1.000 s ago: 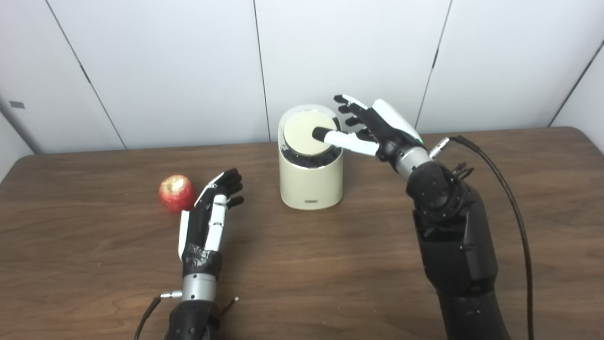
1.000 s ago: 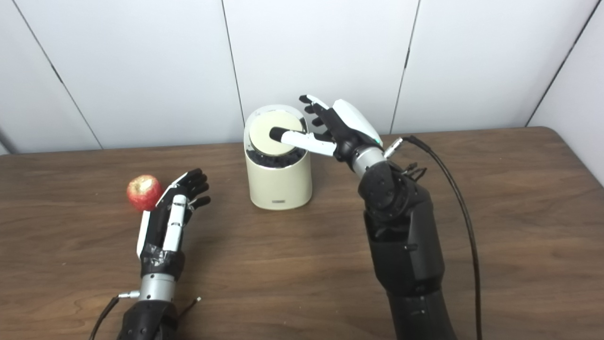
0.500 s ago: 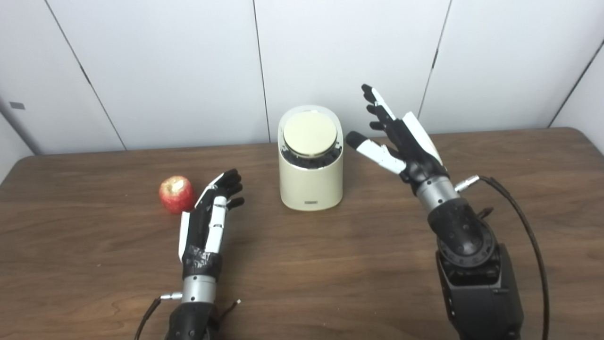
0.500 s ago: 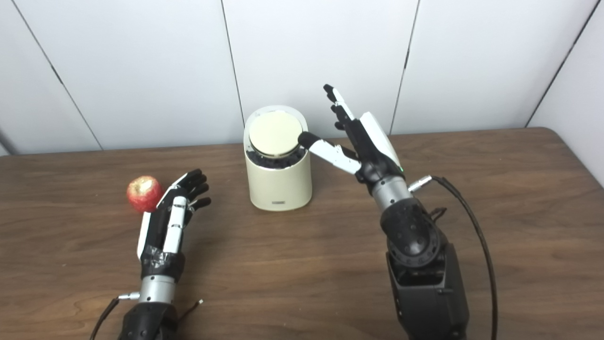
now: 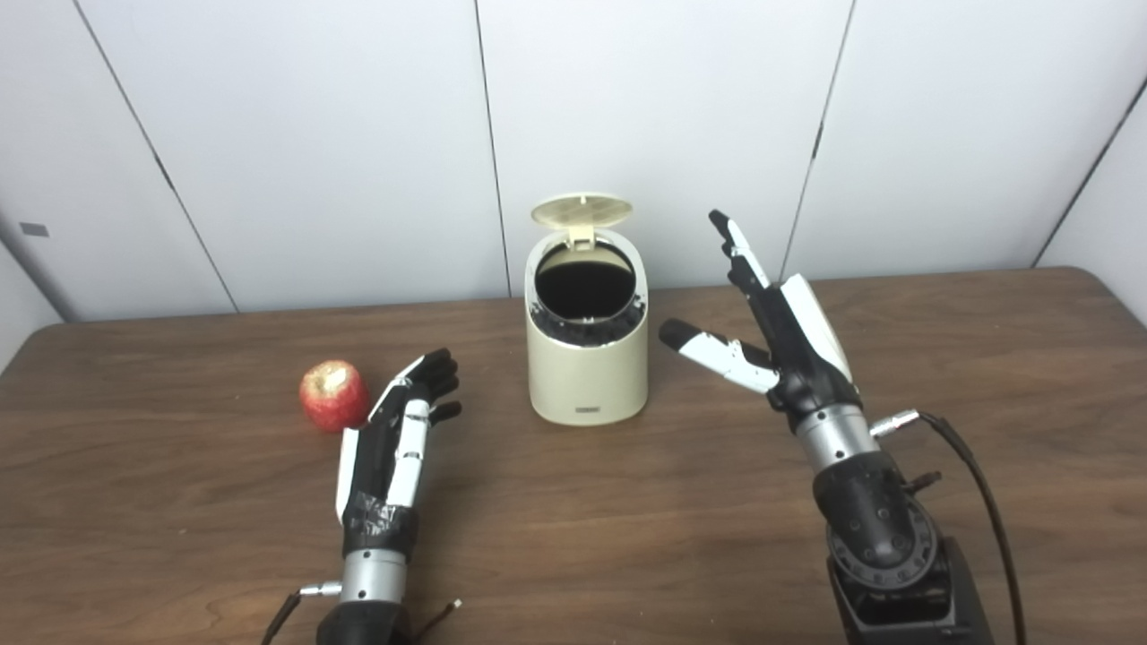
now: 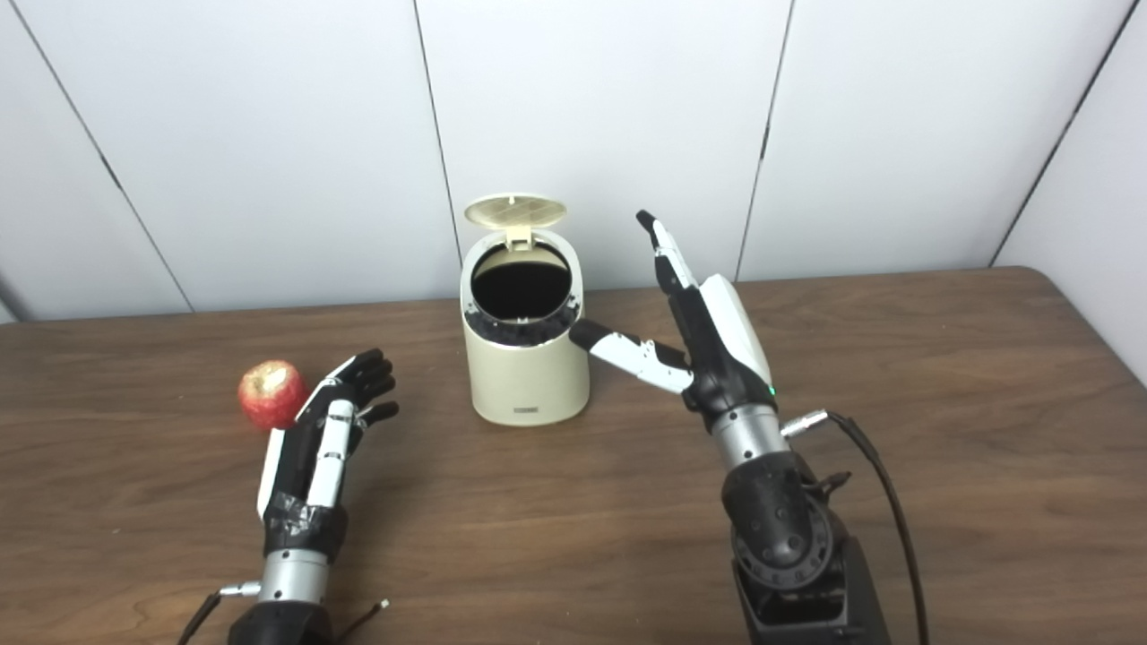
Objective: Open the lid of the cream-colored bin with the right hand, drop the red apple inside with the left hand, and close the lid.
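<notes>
The cream-colored bin [image 5: 587, 376] stands at the middle of the brown table [image 5: 573, 502]. Its round lid [image 5: 582, 210] is tipped up at the back, and the dark inside shows. A red apple [image 5: 333, 395] with a pale top rests on the table, left of the bin. My left hand [image 5: 394, 430] hovers part open just right of the apple, fingers close together, holding nothing. My right hand [image 5: 775, 331] is raised to the right of the bin, open, fingers pointing up and thumb reaching toward the bin's side without touching it.
A white panelled wall [image 5: 269, 134] rises right behind the table. A black cable [image 5: 977, 484] runs from my right wrist down over the table at the right.
The bin's lid has sprung up from flat and shut to standing open. My right hand pulled off the lid, moving right and back toward me. The camera tilted up a little.
</notes>
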